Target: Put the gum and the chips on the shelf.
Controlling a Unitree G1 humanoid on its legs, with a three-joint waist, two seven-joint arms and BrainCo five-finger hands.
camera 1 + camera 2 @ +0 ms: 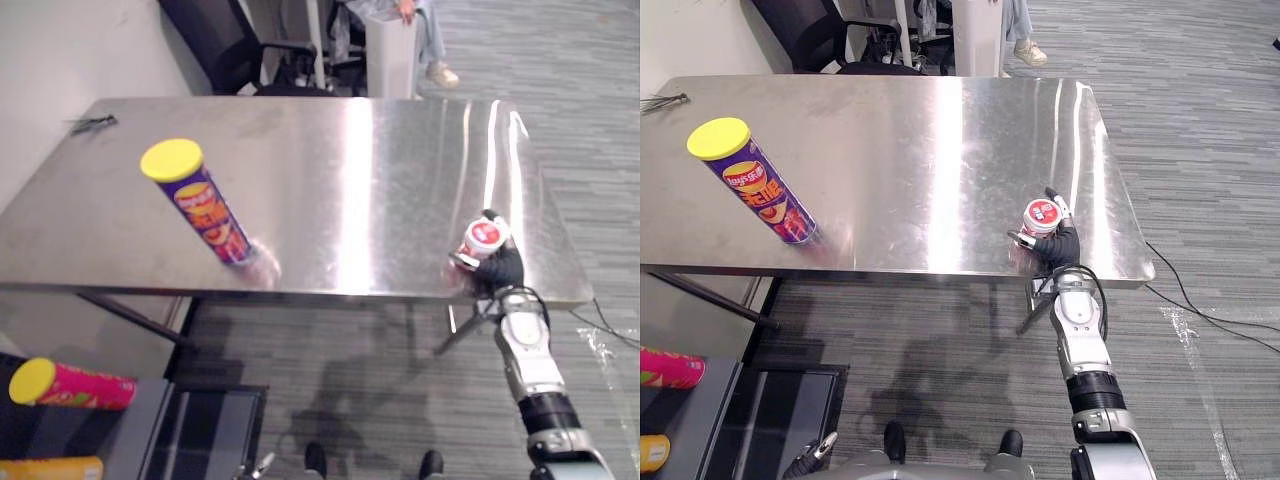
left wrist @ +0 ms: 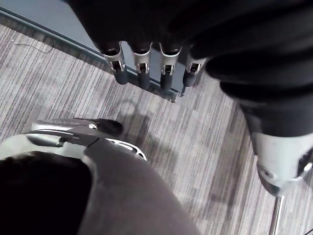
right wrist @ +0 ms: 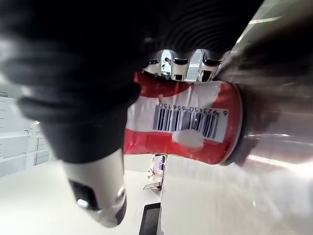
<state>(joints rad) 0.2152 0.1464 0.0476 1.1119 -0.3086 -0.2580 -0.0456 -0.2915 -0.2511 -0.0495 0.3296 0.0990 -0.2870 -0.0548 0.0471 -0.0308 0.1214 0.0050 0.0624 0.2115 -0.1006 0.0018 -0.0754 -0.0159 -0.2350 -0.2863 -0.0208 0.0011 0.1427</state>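
gum (image 1: 1041,216): near right edge of the tabletop (image 1: 920,150); inside the right hand
right hand (image 1: 1060,245): fingers still open round the gum
chips (image 1: 755,185): standing near left; well apart
left hand (image 2: 143,66): fingers straight, holding nothing

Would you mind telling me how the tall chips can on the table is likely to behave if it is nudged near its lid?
The chips can stands tall on a narrow base, so it would probably tip rather than slide. Once down, its round body would likely roll on the smooth steel table.
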